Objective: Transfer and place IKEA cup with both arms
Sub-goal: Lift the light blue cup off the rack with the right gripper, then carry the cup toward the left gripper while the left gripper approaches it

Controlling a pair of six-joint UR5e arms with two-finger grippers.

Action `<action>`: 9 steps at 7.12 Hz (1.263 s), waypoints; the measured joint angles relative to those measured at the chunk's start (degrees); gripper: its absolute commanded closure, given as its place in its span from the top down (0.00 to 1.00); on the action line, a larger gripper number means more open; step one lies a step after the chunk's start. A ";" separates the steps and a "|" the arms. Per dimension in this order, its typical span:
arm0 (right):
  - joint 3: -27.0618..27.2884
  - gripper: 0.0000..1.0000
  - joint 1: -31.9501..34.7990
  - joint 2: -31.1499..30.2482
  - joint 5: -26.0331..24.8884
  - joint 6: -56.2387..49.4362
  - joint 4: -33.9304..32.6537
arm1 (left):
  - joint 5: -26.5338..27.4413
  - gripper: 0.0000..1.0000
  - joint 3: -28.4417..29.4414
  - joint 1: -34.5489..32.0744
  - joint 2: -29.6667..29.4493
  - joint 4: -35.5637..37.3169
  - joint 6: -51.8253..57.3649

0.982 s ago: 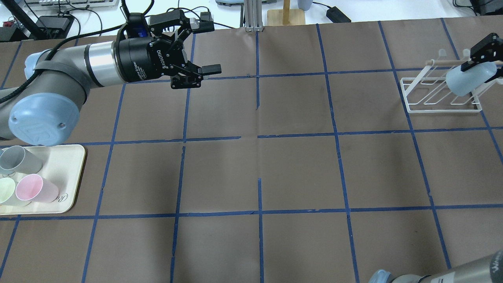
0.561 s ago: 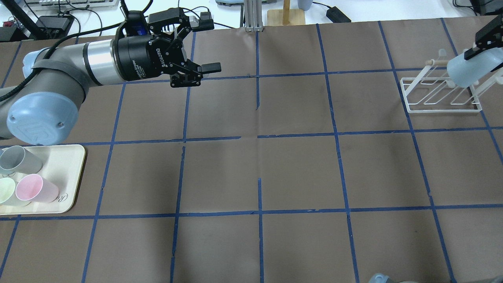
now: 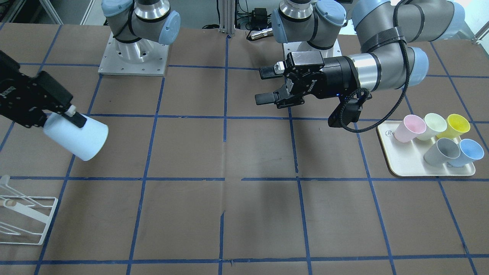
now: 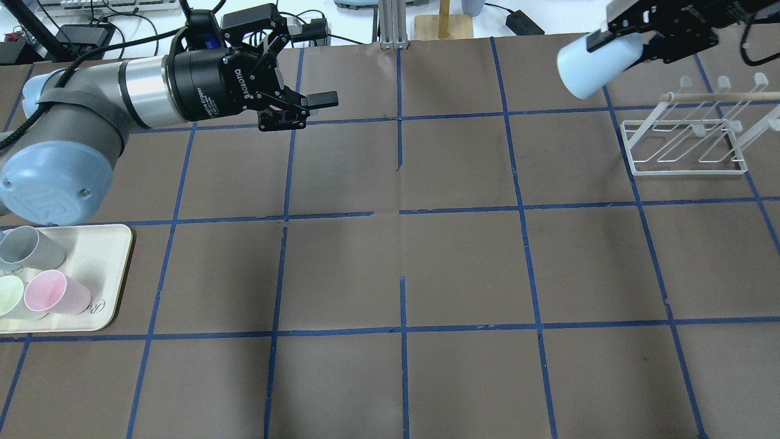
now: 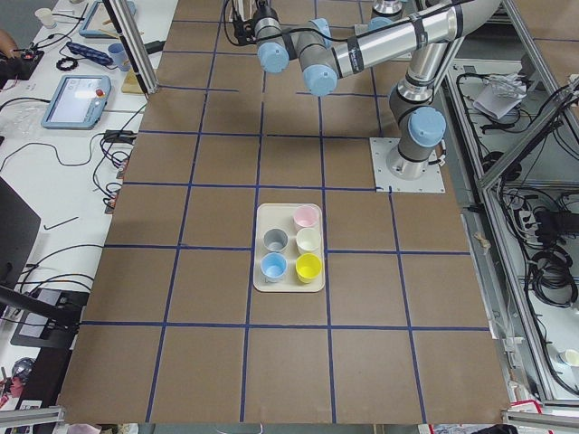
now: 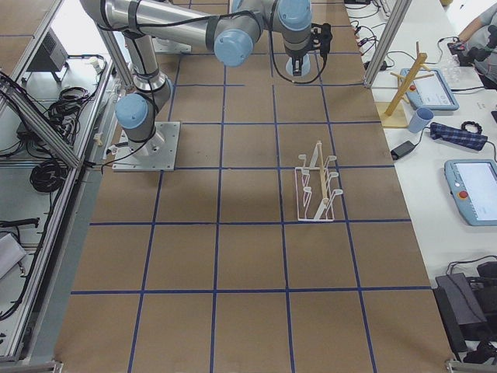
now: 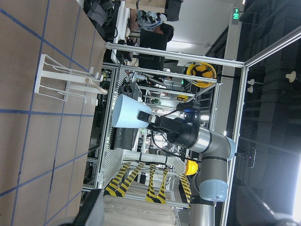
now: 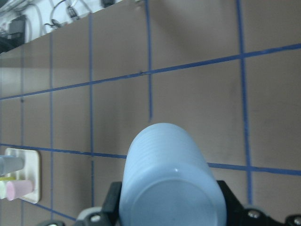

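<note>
Pale blue plastic, smooth and tapered, the IKEA cup [image 4: 585, 70] hangs clear of the table tilted, mouth mostly down. The right gripper [image 4: 609, 44] pinches it at the narrow base end, fingers closed on its wall, and the open mouth points away from that gripper, toward the left gripper [image 4: 317, 64]. We judge the cup light and fairly stiff but slick, and the taper could let a pinch creep toward the narrow end, so a moderate squeeze suits it. If a hand-over comes next, we would have the left gripper take hold of the free mouth half, across the wall and clear of the right fingers. The left gripper stands spread wide and empty, well apart from the cup, its fingers aimed toward it. Below the right gripper, apart from the cup, sits a white wire rack [image 4: 688, 173], and back past the left gripper's wrist lies a tray [image 4: 116, 268] with other pastel cups
</note>
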 measured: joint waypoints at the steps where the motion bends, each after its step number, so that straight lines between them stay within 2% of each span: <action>1: 0.18 0.49 3.01 0.18 5.62 -0.78 -0.72 | -1.70 1.00 0.02 0.93 0.11 -0.01 -1.03; 2: 0.80 0.49 6.42 0.93 10.97 -3.12 -2.91 | -3.14 1.00 0.04 1.46 0.33 -0.03 -2.49; 3: 2.51 0.49 9.54 2.25 15.75 -5.34 -7.96 | -4.04 1.00 0.11 1.60 0.69 0.01 -3.40; 5: 8.95 0.49 12.24 4.92 24.25 -6.01 -22.36 | -6.62 1.00 0.15 1.53 1.20 0.31 -3.88; 6: 11.38 0.49 12.52 5.18 28.29 -4.86 -26.33 | -7.12 1.00 -0.11 1.75 1.19 0.72 -3.81; 8: 13.07 0.49 12.63 4.38 36.41 2.43 -29.16 | -6.97 1.00 -0.61 2.33 -0.78 1.91 -3.21; 9: 13.29 0.48 12.70 3.98 38.17 5.76 -29.81 | -7.08 1.00 -0.35 2.32 -2.06 2.98 -3.45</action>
